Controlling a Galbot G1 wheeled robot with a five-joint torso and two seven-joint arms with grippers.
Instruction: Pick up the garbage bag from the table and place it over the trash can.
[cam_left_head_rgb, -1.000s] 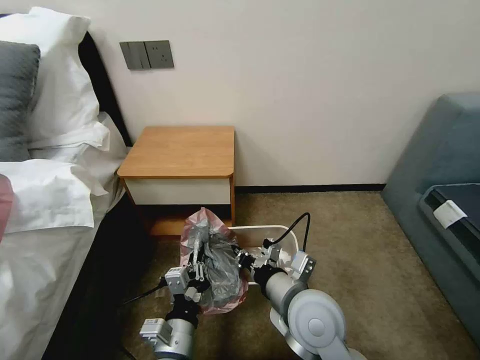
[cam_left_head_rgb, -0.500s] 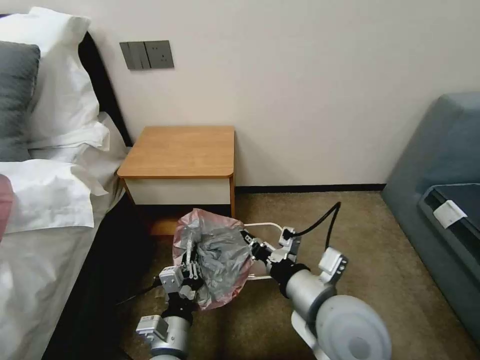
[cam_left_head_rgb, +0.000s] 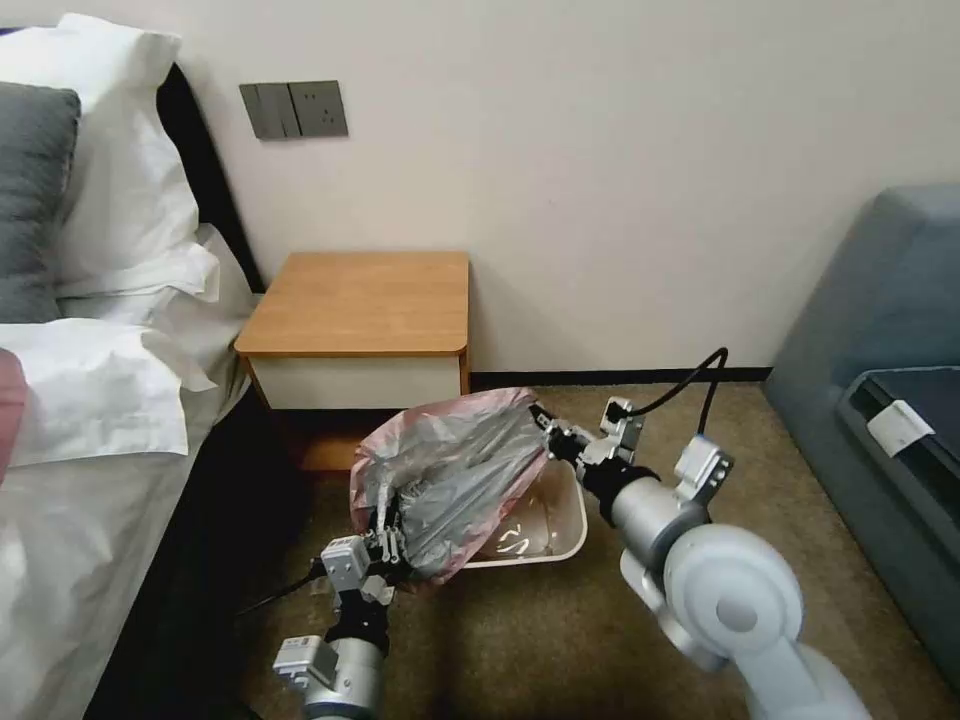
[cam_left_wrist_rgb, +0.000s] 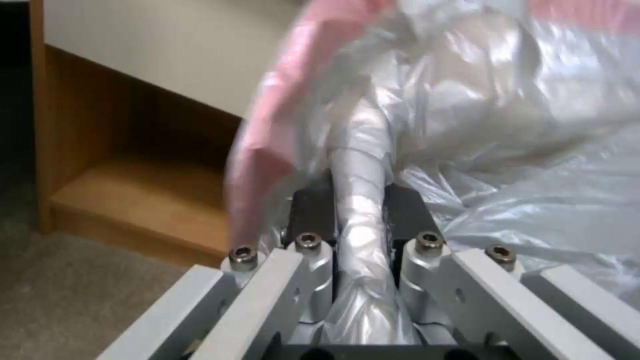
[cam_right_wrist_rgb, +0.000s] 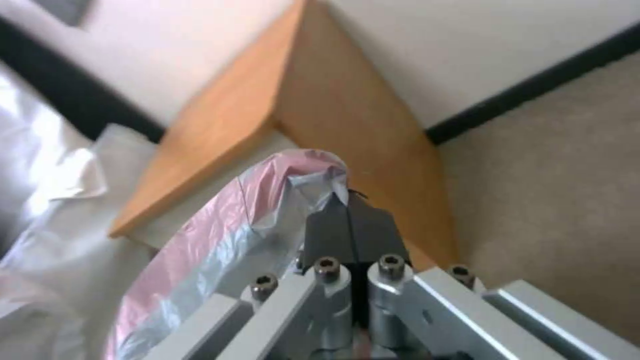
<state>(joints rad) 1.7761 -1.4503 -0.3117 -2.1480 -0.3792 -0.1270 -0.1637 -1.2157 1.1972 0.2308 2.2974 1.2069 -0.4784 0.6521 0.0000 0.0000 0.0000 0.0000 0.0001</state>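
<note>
The garbage bag (cam_left_head_rgb: 455, 480), grey crinkly plastic with a pinkish rim, is stretched in the air between both grippers over the near-left part of the cream trash can (cam_left_head_rgb: 545, 520) on the carpet. My left gripper (cam_left_head_rgb: 385, 525) is shut on a twisted bunch of the garbage bag (cam_left_wrist_rgb: 360, 200) at its lower left. My right gripper (cam_left_head_rgb: 543, 425) is shut on the rim of the garbage bag (cam_right_wrist_rgb: 267, 200) at its upper right. The table (cam_left_head_rgb: 365, 300), a wooden nightstand, stands behind the can with its top bare.
A bed with white pillows (cam_left_head_rgb: 110, 300) lies to the left of the nightstand. A grey-blue sofa (cam_left_head_rgb: 880, 350) stands at the right. Open carpet (cam_left_head_rgb: 700, 430) lies between the can and the sofa. The wall runs behind.
My right gripper has pulled its edge of the bag up and to the right, stretching the mouth wide. The can's right side and inside now show. The left gripper has barely moved.
</note>
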